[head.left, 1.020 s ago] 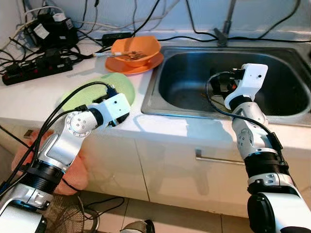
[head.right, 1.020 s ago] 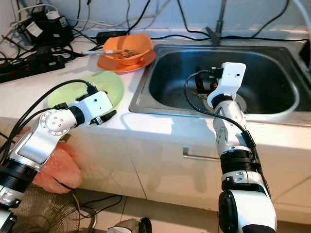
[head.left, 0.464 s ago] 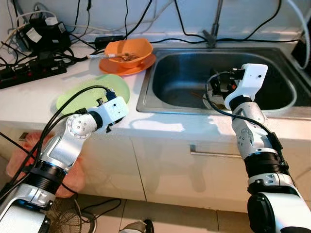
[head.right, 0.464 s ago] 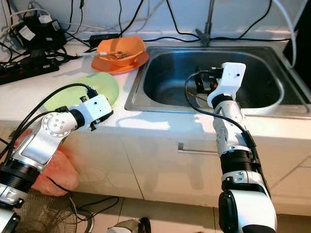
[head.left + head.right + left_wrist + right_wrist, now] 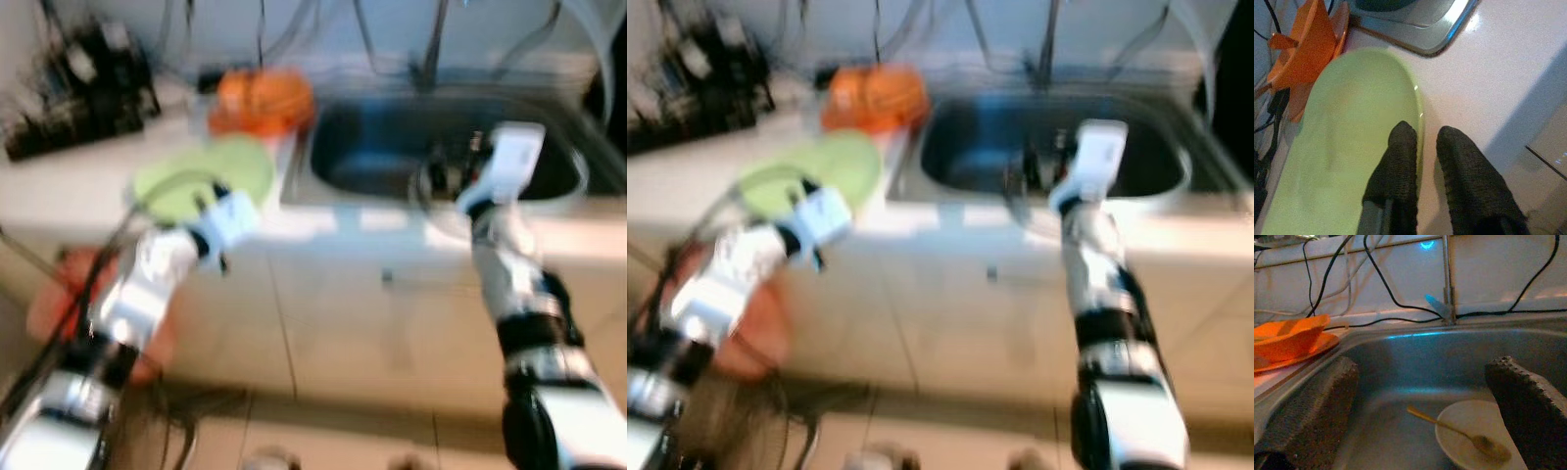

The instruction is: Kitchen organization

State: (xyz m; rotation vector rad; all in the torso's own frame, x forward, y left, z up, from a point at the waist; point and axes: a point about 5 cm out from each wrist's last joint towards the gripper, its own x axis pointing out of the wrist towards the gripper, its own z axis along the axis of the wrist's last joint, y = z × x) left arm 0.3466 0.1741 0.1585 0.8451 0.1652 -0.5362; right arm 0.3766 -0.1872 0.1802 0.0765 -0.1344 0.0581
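Both eye views are blurred. A light green plate (image 5: 196, 176) lies flat on the white counter (image 5: 69, 191), left of the steel sink (image 5: 392, 147). My left gripper (image 5: 1422, 134) is at the plate's (image 5: 1352, 127) rim, one finger on the plate and one just outside it, not yet closed on the rim. My right gripper (image 5: 1422, 367) hangs open over the sink (image 5: 1400, 377). Beyond its spread fingers, a white bowl (image 5: 1469, 431) with a gold spoon (image 5: 1449, 426) sits on the sink bottom. An orange bowl on an orange plate (image 5: 263, 93) stands at the back of the counter.
Power strips and tangled cables (image 5: 78, 98) crowd the counter's back left. The faucet (image 5: 431, 49) rises behind the sink. White cabinet fronts (image 5: 392, 323) run below the counter. A pink bag (image 5: 59, 304) hangs at the lower left.
The whole picture has shifted and blurred, so the camera is moving. Both grippers keep their places, left at the green plate's rim and right over the sink.
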